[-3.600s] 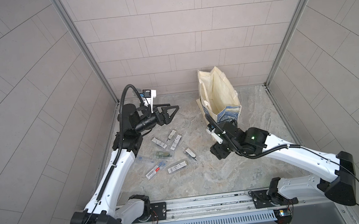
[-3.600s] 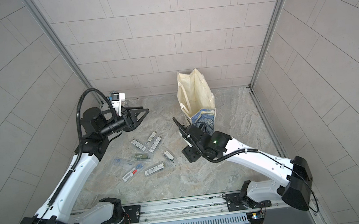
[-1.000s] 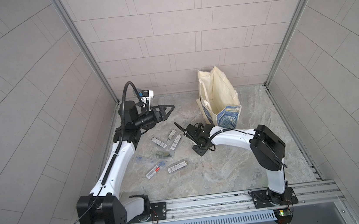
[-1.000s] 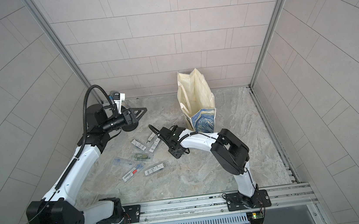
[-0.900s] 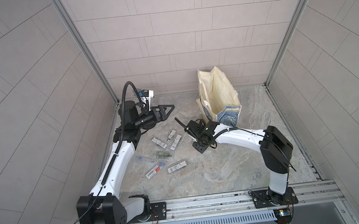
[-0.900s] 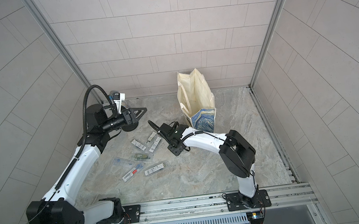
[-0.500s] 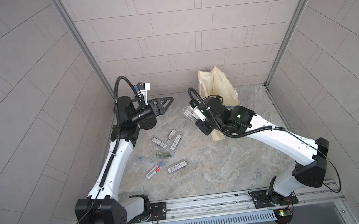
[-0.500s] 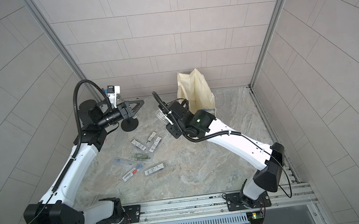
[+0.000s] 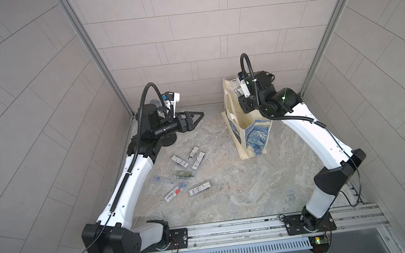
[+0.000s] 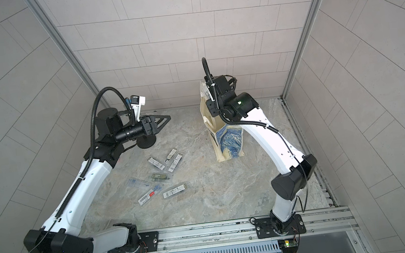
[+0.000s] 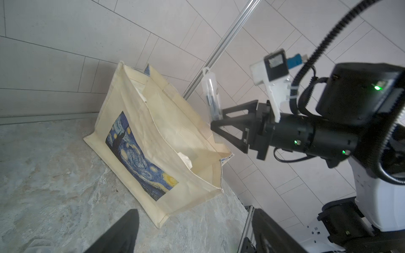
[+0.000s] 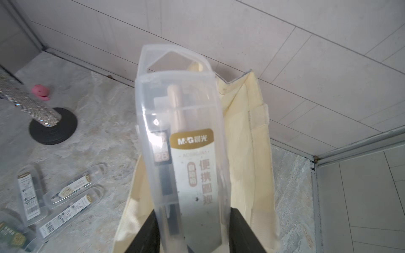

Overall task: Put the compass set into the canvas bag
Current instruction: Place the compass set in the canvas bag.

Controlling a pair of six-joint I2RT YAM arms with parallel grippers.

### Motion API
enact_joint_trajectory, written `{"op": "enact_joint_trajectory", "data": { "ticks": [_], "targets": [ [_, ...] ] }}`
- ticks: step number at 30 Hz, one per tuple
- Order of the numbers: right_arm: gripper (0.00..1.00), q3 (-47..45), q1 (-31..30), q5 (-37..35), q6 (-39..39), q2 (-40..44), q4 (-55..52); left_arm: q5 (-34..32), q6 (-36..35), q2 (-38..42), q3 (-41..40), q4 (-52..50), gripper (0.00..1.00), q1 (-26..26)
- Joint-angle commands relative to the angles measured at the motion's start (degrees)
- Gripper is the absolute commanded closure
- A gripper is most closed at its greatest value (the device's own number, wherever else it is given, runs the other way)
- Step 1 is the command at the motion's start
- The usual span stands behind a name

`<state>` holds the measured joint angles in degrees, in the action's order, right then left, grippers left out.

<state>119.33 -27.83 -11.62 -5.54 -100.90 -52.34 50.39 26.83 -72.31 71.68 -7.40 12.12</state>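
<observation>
The right gripper (image 11: pixel 218 119) is pinching the compass set (image 12: pixel 184 153), a clear plastic case with a gold label, by one end, and its two black fingers (image 12: pixel 243 230) are pressing on the two sides of the case. In both top views this gripper is hanging in the upper right part of the frame, just over the open top of the canvas bag (image 9: pixel 253 132). The case is sticking out from the fingertips above the bag's mouth and is not lying inside the bag. The bag is standing upright on the floor (image 9: pixel 229 193) near the back wall, and its blue and yellow painted side is facing the lower edge of the frame. The left gripper (image 9: pixel 195 117) is hovering in the upper left part of a top view, well apart from the bag. Its fingers are spread and are holding nothing. Some other clear cases (image 9: pixel 180 161) are lying scattered on the floor in the middle left of the frame, between the two arms. In the right wrist view, at the left edge, a glittering stick (image 12: pixel 26 100) is standing on a round black base (image 12: pixel 53 129), and a small pink thing (image 12: pixel 40 92) is lying just beside it.
</observation>
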Motion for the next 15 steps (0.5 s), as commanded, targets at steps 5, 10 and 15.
{"op": "enact_joint_trajectory", "data": {
  "ticks": [5, 10, 15],
  "targets": [
    [1.00, 10.25, 4.05, 1.79, 0.18, -13.56, -5.65, -3.13, -6.48, -3.13, 3.82, -5.92, 0.14, 3.34],
    [1.00, 23.50, 4.59, 0.23, 0.08, -25.36, -13.55, -5.02, -9.53, -4.40, 5.13, -9.02, 0.14, 3.79],
    [1.00, 33.11, 4.81, -0.60, -0.17, -33.14, -20.22, -5.81, -10.34, -5.87, 5.58, -9.38, 0.14, 3.79]
  ]
}}
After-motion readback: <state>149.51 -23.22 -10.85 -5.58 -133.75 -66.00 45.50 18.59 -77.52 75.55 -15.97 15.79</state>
